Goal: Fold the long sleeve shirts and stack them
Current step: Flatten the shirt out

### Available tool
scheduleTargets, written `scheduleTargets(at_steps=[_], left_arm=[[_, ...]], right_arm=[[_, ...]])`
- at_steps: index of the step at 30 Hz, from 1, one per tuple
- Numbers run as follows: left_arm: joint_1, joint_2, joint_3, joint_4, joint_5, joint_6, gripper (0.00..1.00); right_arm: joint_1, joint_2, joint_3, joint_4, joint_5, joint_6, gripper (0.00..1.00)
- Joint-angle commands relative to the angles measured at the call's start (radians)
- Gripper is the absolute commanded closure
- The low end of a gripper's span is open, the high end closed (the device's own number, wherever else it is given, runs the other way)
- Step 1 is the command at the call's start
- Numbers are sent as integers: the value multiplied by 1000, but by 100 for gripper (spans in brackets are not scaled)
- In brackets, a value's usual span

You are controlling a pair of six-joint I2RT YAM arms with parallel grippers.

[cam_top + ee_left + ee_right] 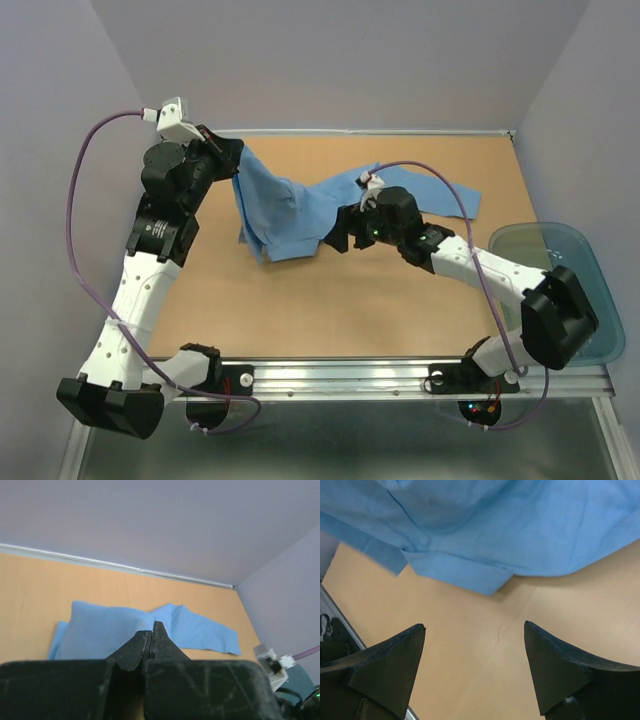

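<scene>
One light blue long sleeve shirt (pixel 290 210) lies crumpled across the back middle of the table, a sleeve trailing off to the right. Its left edge is pulled up off the table by my left gripper (pixel 232 160), which is shut on the cloth. In the left wrist view the shut tips (pixel 152 630) meet the shirt (pixel 100 630), and the sleeve stretches away to the right. My right gripper (pixel 340 236) hovers open at the shirt's near edge. In the right wrist view its jaws (pixel 474 625) stand wide apart over bare table, with the shirt's hem (pixel 495 530) just beyond them.
A translucent teal tub (pixel 606 300) sits at the table's right edge, beside the right arm's elbow. The tan tabletop (pixel 300 310) runs from the shirt to the metal rail at the front. Walls close in the back and both sides.
</scene>
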Motion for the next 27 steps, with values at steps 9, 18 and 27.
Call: scheduleTargets(at_steps=[9,18,27], left_arm=[[0,-151,-52,-63,-138,12,100],[0,-185,-90,-91,-178,-3,100],[0,-172,-79,-97,-200,-3,100]], right_arm=[[-69,192,-100,230,243,491,19],[-136,367,-2,331,223,657,20],[-139,517,115,363,230,654,26]])
